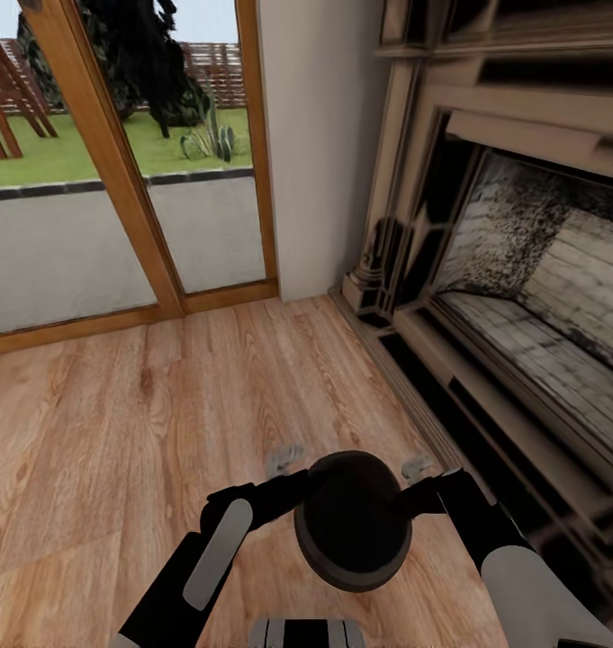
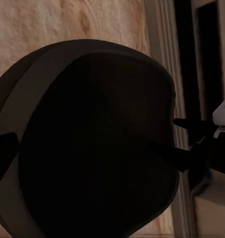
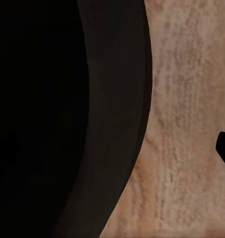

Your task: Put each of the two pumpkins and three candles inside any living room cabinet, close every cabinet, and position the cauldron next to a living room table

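Note:
The black cauldron (image 1: 353,531) hangs just above the wooden floor, close in front of me, its wide mouth tilted up toward the head camera. My left gripper (image 1: 304,493) is open at its left rim and my right gripper (image 1: 412,497) is open astride its right rim. In the left wrist view the cauldron (image 2: 92,139) looms large, with the right gripper's dark fingers (image 2: 184,153) straddling its far edge. The right wrist view shows the cauldron's rim and dark inside (image 3: 43,119) beside bare floorboards. Pumpkins, candles, cabinet and table are out of view.
A brick fireplace (image 1: 522,297) with a tan wooden surround stands along the right, its base step close to my right arm. A wood-framed glass door (image 1: 99,180) to a patio is ahead on the left, with a pale wall (image 1: 315,135) between them. Wooden floor (image 1: 162,405) spreads left.

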